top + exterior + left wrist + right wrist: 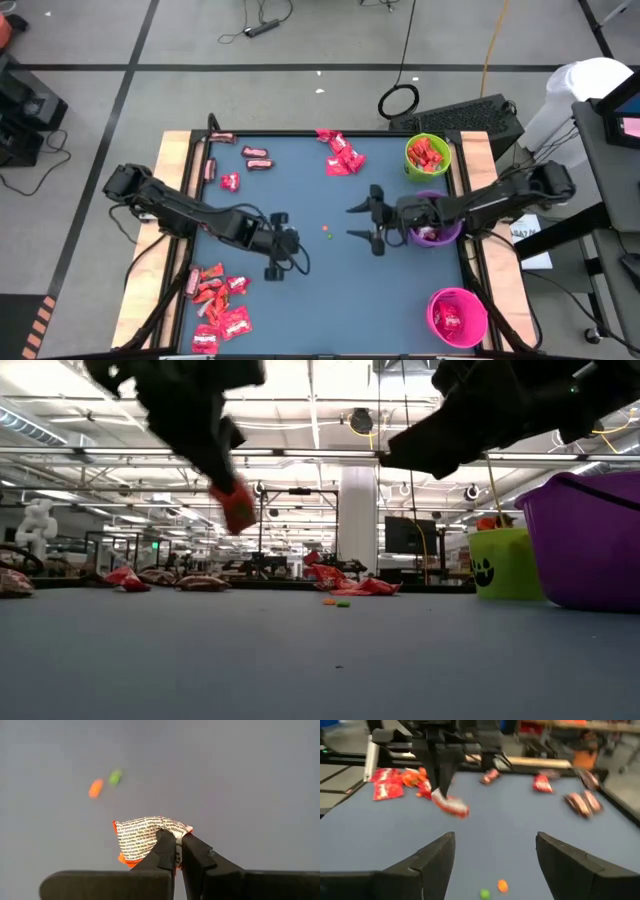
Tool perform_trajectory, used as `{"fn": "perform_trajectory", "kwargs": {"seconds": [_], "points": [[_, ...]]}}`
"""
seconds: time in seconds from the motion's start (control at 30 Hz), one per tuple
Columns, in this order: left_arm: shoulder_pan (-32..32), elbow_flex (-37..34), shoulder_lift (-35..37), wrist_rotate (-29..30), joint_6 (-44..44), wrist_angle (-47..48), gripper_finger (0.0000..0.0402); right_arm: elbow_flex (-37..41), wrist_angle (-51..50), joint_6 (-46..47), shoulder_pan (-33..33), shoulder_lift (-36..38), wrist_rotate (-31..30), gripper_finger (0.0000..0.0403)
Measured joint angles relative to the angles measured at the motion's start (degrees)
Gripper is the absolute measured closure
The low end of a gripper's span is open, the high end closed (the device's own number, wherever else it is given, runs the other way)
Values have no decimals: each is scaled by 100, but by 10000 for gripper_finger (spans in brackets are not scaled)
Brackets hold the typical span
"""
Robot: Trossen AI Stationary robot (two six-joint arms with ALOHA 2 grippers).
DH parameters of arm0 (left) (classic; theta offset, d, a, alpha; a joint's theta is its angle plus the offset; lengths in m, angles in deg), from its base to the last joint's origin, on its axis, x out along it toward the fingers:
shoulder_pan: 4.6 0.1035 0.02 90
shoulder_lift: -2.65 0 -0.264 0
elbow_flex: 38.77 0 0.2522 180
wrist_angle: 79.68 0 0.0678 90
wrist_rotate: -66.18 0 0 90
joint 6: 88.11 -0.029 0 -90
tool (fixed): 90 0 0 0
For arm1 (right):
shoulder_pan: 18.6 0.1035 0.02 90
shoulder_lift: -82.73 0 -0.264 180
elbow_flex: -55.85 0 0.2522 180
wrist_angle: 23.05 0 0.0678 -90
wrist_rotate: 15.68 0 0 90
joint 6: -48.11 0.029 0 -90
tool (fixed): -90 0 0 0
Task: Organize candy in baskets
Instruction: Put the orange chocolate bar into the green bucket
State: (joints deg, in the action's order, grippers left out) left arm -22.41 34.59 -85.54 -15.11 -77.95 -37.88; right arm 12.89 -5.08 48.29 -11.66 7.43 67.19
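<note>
The left gripper [177, 851] hangs above the blue table [300, 300], its two fingers pressed together on one candy [145, 839], a red wrapper with dark print on its white back that sticks out past the fingertips and touches nothing else. Below and a little ahead of it lie two tiny loose dots [105, 783], one orange and one green. The right gripper [495, 855] faces it from the other side, fingers spread wide with nothing between them, just beside the purple basket [437, 234]. More candy lies in a heap [215, 300] behind the left gripper.
</note>
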Motion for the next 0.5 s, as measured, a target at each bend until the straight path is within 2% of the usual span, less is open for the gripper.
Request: {"fn": "perform_trajectory", "kwargs": {"seconds": [0.3,0.5], "points": [[19,2,-15,-257,-909,-1319,384,-6,2381,-721,335,-1462,312,150],[21,2,-15,-316,-1078,-1814,384,-448,2680,-899,369,-2230,301,164]]}}
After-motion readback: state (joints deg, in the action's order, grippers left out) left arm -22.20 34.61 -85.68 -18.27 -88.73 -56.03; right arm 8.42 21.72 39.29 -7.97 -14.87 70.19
